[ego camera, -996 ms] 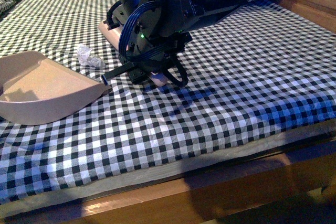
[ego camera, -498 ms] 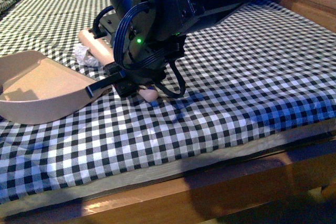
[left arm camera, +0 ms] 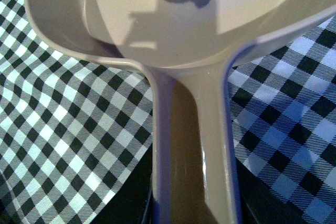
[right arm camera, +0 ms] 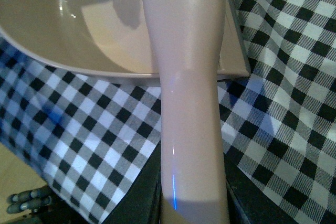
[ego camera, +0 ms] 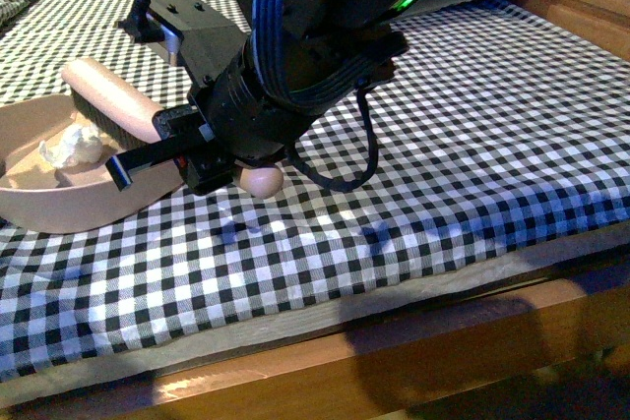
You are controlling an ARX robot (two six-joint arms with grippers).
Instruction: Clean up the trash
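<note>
Wood table edge [ego camera: 394, 327] nearest, then black-and-white checked cloth [ego camera: 472, 164] covering the top. Right gripper [ego camera: 202, 150] sits low over the cloth, clamped on the pink brush handle [ego camera: 113, 95]; handle end pokes out below it and the shaft fills the right wrist view. Pale pink dustpan [ego camera: 94, 199] lies left of it, mouth toward the brush. Trash [ego camera: 71, 148], 1 crumpled whitish wad, sits inside the pan. Left gripper: the pan's handle and bowl show, wad inside, in its wrist view, grip state unclear.
</note>
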